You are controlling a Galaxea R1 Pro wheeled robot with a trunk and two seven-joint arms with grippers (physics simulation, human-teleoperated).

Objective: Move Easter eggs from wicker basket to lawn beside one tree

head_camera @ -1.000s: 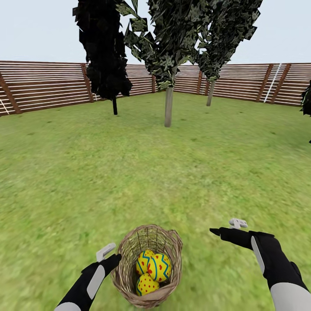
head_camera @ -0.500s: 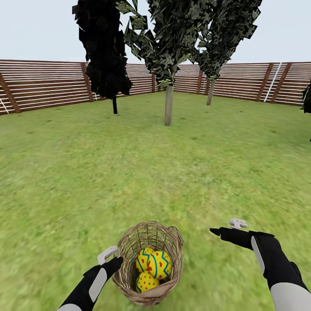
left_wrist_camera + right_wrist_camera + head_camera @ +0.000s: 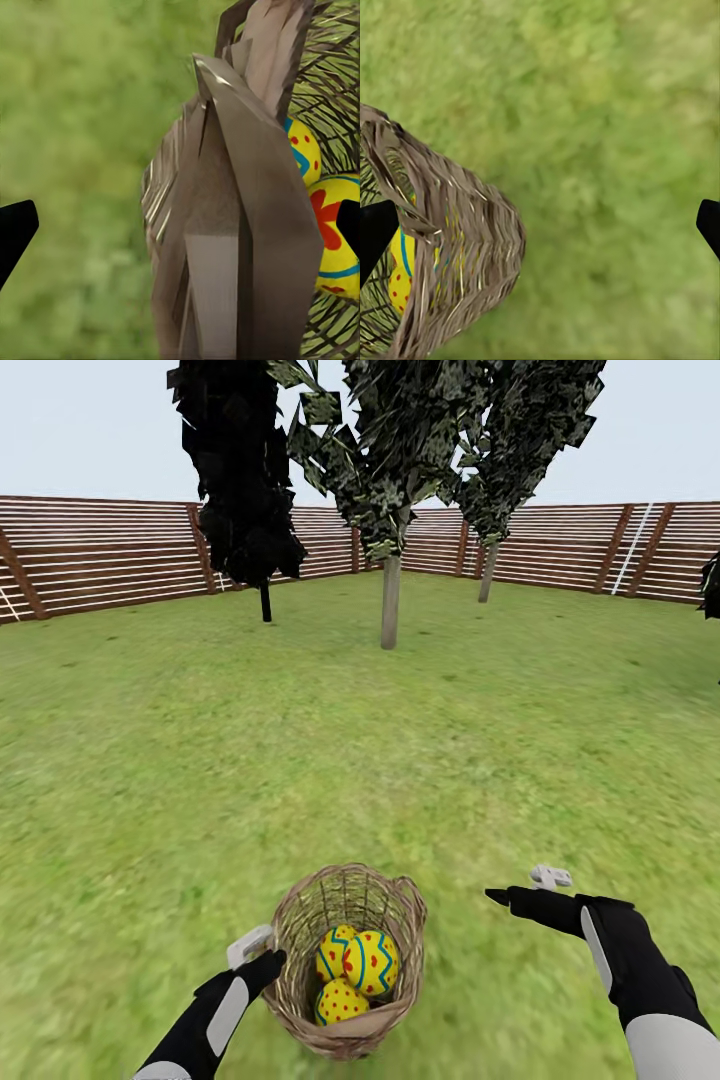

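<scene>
The left gripper (image 3: 262, 952) is at the basket (image 3: 349, 955), its jaws wide apart with the thick rim (image 3: 225, 247) between them; I cannot tell if they press it. The 3 eggs (image 3: 355, 972) lie inside, so this arm is nearer to them. The right gripper (image 3: 522, 890) hangs beside the basket, apart from it, open and holding nothing. Flat lawn (image 3: 400, 760) runs far to a pale-trunk tree (image 3: 390, 600) and the fence (image 3: 90, 560).
</scene>
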